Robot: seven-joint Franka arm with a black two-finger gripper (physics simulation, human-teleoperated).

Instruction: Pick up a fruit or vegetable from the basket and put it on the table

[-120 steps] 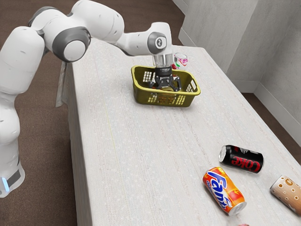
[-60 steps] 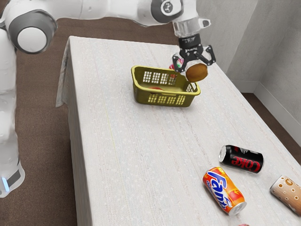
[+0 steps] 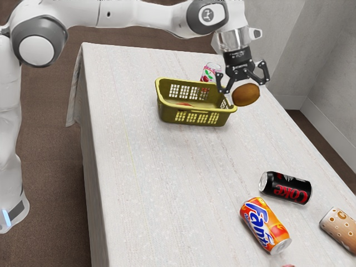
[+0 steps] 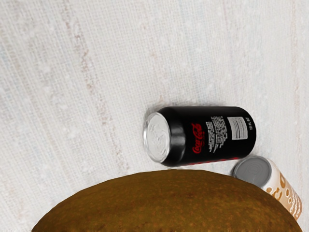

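My gripper [image 3: 242, 87] is shut on a brown, oval, kiwi-like fruit [image 3: 246, 95] in the exterior view, just past the basket's end toward that view's right. The fruit appears held above the table [image 3: 161, 178]. In the wrist view the same fruit [image 4: 169, 203] looms large and brown at the lower edge. The olive-green basket [image 3: 195, 118] stands upright on the table, with a reddish item [image 3: 184, 104] partly visible inside it; the rest of its contents is hard to make out.
Behind the basket stands a white can with cherries [image 3: 210, 73]. A black Coke can [image 3: 286, 187], an orange Fanta can [image 3: 265, 225] and a tan patterned can [image 3: 340, 229] lie toward the table's near part. In the wrist view, the Coke can [image 4: 205, 135] lies beyond the fruit.
From down in the basket, my gripper has risen and moved out toward the exterior view's right with the brown fruit. Over the latest half second it has shifted farther right and slightly down.
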